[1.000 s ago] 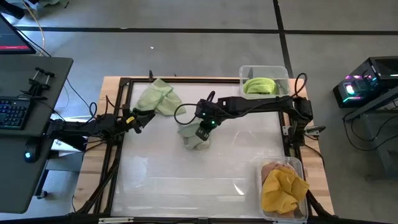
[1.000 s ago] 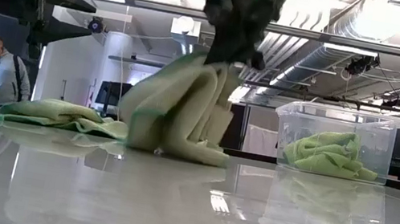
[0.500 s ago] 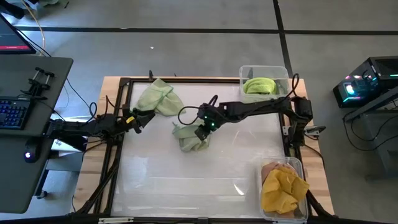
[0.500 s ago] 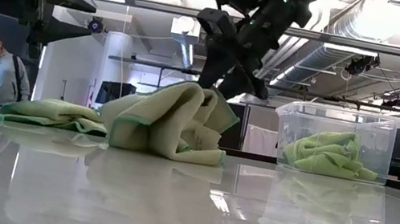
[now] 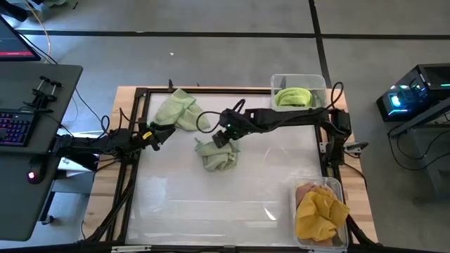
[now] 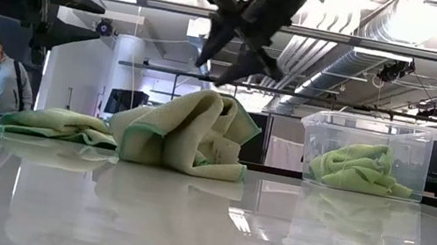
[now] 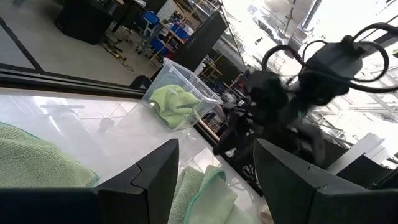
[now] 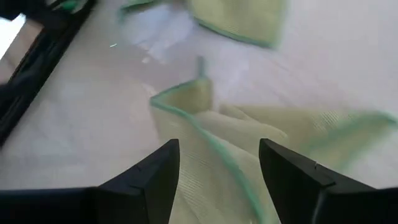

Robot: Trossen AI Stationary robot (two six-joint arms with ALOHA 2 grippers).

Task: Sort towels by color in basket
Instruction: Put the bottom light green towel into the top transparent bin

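Right claw hangs spread and empty above a crumpled pale green towel mid-bench; left claw, apparently spread, waits at nine o'clock.

You see a glossy white worktop, smooth enough to mirror the towels, with a bare wood border showing at its edges. The pale green towel looks like soft, matt, ribbed cloth with a darker stitched hem. The bins at the right corners are clear, shiny plastic.
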